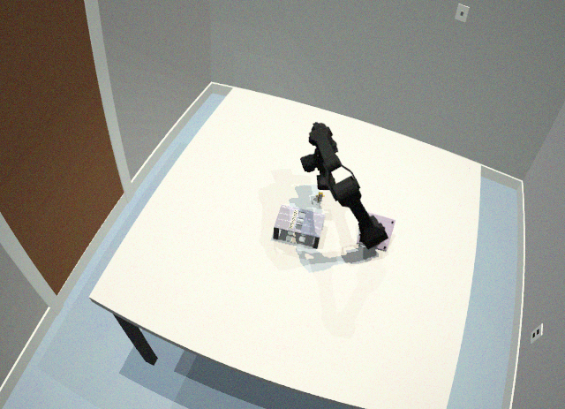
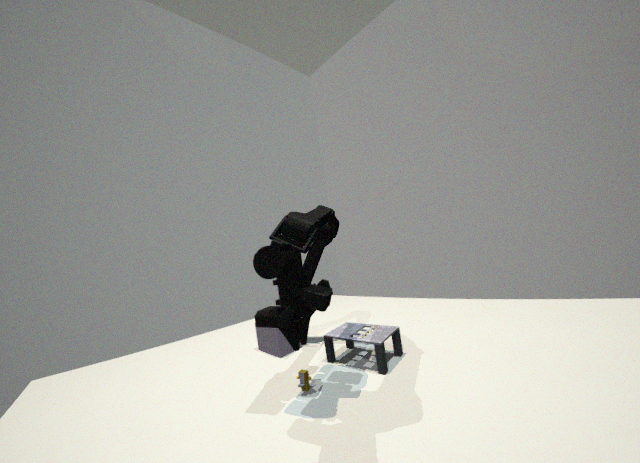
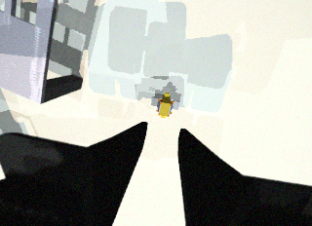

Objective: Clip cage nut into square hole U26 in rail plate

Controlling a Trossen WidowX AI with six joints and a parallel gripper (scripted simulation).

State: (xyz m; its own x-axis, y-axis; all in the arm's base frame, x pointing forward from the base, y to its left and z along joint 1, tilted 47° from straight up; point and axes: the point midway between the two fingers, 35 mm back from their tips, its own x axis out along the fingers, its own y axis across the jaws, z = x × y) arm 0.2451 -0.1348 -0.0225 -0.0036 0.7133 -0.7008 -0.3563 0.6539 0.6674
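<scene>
Right now, the cage nut [image 1: 320,196] [image 2: 306,379] [image 3: 165,107] is on the table [image 1: 219,276] [image 2: 170,396] [image 3: 273,119], near the rail plate [image 1: 307,218] [image 2: 361,331] [image 3: 24,48]. The gripper [image 2: 299,346] [image 3: 163,130] is above it, its 2 fingers partly apart with nothing between. In the wrist view, the nut shows just past the tips.

Top cam is looking steeply down over the whole table [image 1: 219,268] [image 2: 491,386]; exterior is facing a wall corner, low. Wrist cam is looking down close; all three are sharing the rail plate [image 1: 285,217] [image 2: 341,331] [image 3: 21,75].
</scene>
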